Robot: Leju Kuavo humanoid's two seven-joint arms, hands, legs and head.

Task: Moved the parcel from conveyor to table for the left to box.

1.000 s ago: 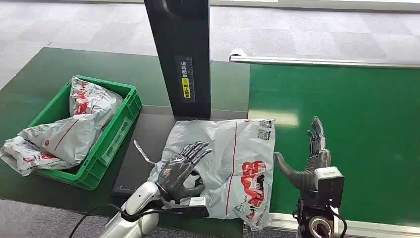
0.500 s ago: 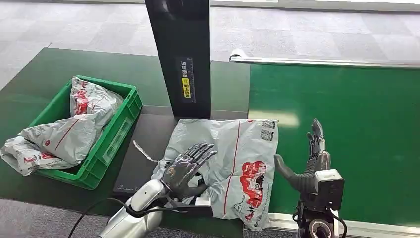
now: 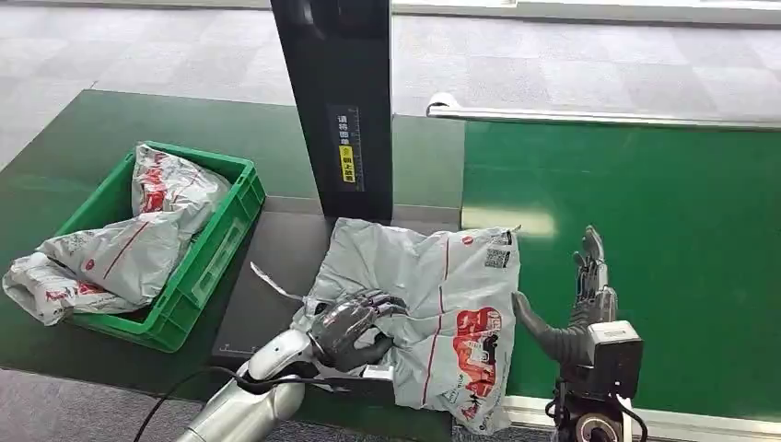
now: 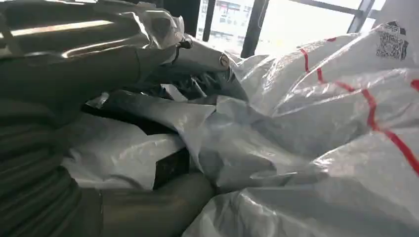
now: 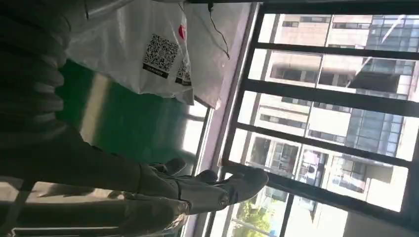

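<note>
Head view, bottom of the frame first: the left hand [image 3: 355, 320] sits low and just left of centre, its fingers curled into the crumpled near edge of the parcel [image 3: 442, 304], gripping a fold of the grey plastic. In the left wrist view the fingers [image 4: 197, 59] and thumb [image 4: 148, 210] close around bunched plastic of the bag. At lower right the right hand [image 3: 580, 304] stands upright over the green conveyor belt [image 3: 645, 239], fingers straight and apart, thumb out toward the parcel, holding nothing and just beside the bag's right edge. The parcel, grey with red print and a code label, lies in the lower middle on the dark table [image 3: 276, 267], its right edge reaching the belt. At middle left a green crate [image 3: 216, 244] holds more grey bags [image 3: 138, 239], one hanging over its near left corner. A black post [image 3: 336, 101] rises at top centre behind the parcel, with grey floor [image 3: 553, 64] beyond.
</note>
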